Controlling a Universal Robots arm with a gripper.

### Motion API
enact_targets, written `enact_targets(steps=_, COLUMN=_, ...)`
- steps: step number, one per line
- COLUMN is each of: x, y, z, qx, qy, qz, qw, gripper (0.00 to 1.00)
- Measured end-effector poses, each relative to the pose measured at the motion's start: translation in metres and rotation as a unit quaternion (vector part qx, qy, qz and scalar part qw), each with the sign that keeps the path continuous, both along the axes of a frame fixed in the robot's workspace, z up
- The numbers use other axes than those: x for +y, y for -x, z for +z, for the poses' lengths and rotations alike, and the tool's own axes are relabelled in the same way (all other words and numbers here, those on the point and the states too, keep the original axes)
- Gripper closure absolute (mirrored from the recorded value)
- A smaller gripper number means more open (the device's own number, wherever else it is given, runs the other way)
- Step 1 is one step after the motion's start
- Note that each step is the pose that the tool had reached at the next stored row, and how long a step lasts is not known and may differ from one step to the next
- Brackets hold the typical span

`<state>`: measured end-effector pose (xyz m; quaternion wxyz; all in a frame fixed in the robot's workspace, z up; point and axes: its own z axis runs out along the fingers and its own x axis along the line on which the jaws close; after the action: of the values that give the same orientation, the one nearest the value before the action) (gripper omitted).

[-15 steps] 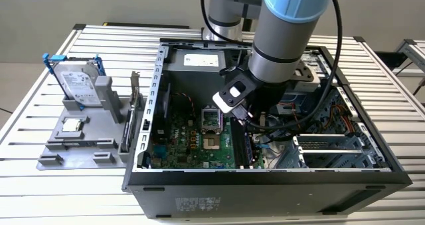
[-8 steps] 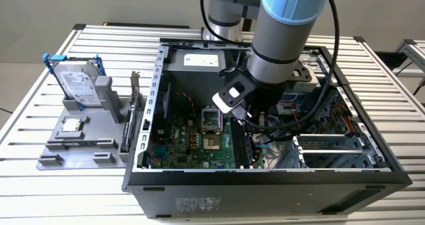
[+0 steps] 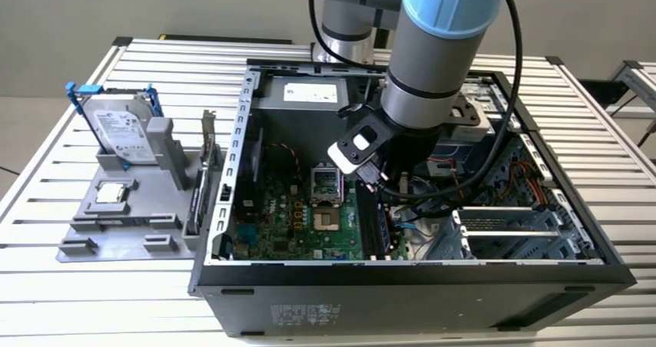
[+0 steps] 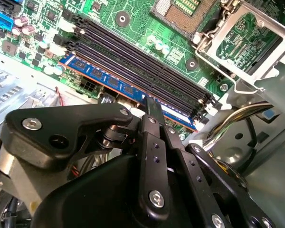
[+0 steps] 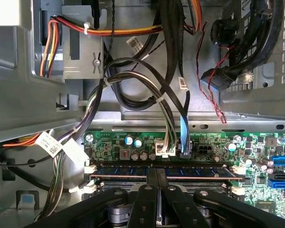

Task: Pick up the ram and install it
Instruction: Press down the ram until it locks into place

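Print: white labels on PSU and hard drive (image 3: 125,132), too small to read; cable tags likewise. Gripper (image 4: 154,110) sits inside open PC case (image 3: 410,274); fingers (image 5: 157,183) pressed together, tips on top edge of ram (image 5: 164,169), grasping nothing. Ram lies seated in outermost of 4 slots on motherboard (image 4: 133,14), by blue strip. Grey tray (image 3: 113,228) at exterior view's left holds 1 drive, 1 CPU chip (image 3: 113,194); all on slatted metal table (image 3: 61,301); grey floor beyond.

In the exterior view the arm (image 3: 435,71) hides part of the computer case (image 3: 410,285); its gripper's fingertips are too small to make out.
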<state>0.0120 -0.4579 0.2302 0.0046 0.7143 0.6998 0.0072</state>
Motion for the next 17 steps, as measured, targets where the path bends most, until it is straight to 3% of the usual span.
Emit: enact_targets(steps=17, x=0.0, y=0.0, z=-0.0061, qx=0.0, qy=0.0001, qz=0.0, qw=1.0, gripper=1.0)
